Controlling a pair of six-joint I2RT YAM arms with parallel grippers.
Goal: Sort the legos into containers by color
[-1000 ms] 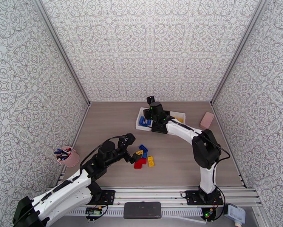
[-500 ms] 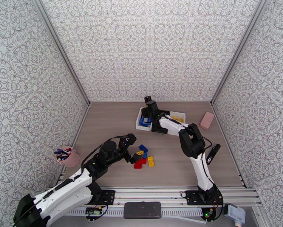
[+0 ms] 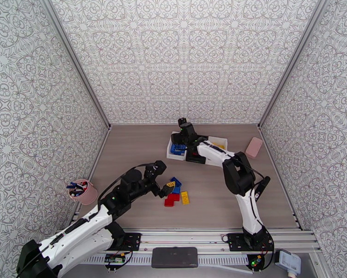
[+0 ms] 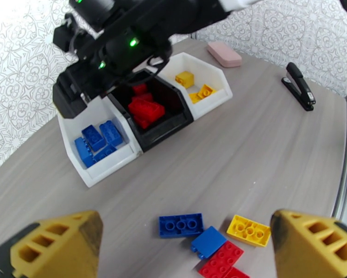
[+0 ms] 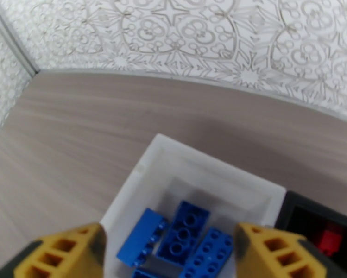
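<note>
On the table (image 4: 266, 149) under our L gripper (image 4: 185, 244), jaws wide, lie loose legos (image 4: 180, 224): prob. light, stiff, slick; we'd pinch the flat sides. R gripper (image 5: 168, 251) wide too, empty.

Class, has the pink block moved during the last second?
No. The pink block stays where it was, just right of the containers.

Wood-grain table (image 3: 136, 154), pink cup (image 3: 85, 194) of pens (image 3: 75, 186) at its left edge, pink block (image 3: 254, 147) near its far right corner, black item, probably a stapler (image 4: 299, 85), toward its right side, patterned walls (image 3: 182, 56) around it.
</note>
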